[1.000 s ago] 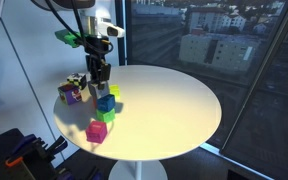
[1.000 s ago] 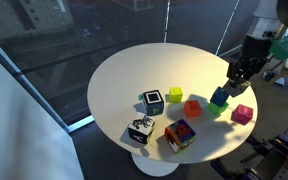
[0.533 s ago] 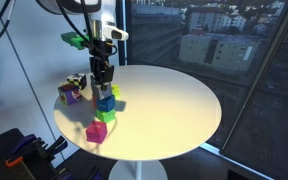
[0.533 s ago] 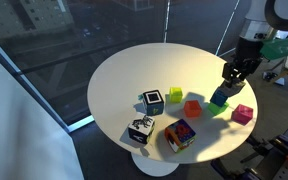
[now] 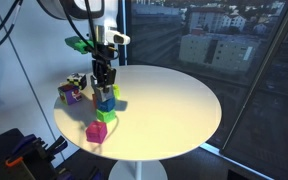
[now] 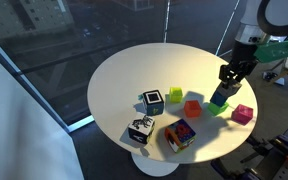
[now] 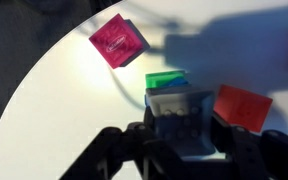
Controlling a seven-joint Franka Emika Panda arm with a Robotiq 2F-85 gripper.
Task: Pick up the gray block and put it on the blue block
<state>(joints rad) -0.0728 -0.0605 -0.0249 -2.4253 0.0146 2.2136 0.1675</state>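
The gripper (image 7: pixel 181 132) clamps the gray block (image 7: pixel 179 108), a level cube without a long axis; the blue block (image 5: pixel 105 102) beneath is mostly hidden in the wrist view.

- The table (image 6: pixel 124 70) carried every cube on one half, toward its rim.
- The gray block (image 7: pixel 181 108) sat clamped between the fingers of the gripper (image 7: pixel 182 130), directly over the blue block (image 5: pixel 105 102). I could not tell whether the two touched.
- In the wrist view, a neighbour cube (image 7: pixel 166 79) lay just behind the gray block, a side cube (image 7: pixel 243 106) just to its right, and a far cube (image 7: pixel 119 42) well behind to the left.
- In an exterior view, two rim cubes (image 6: pixel 140 129) lay side by side nearest the table's edge, with a back cube (image 6: pixel 153 101) just behind them.
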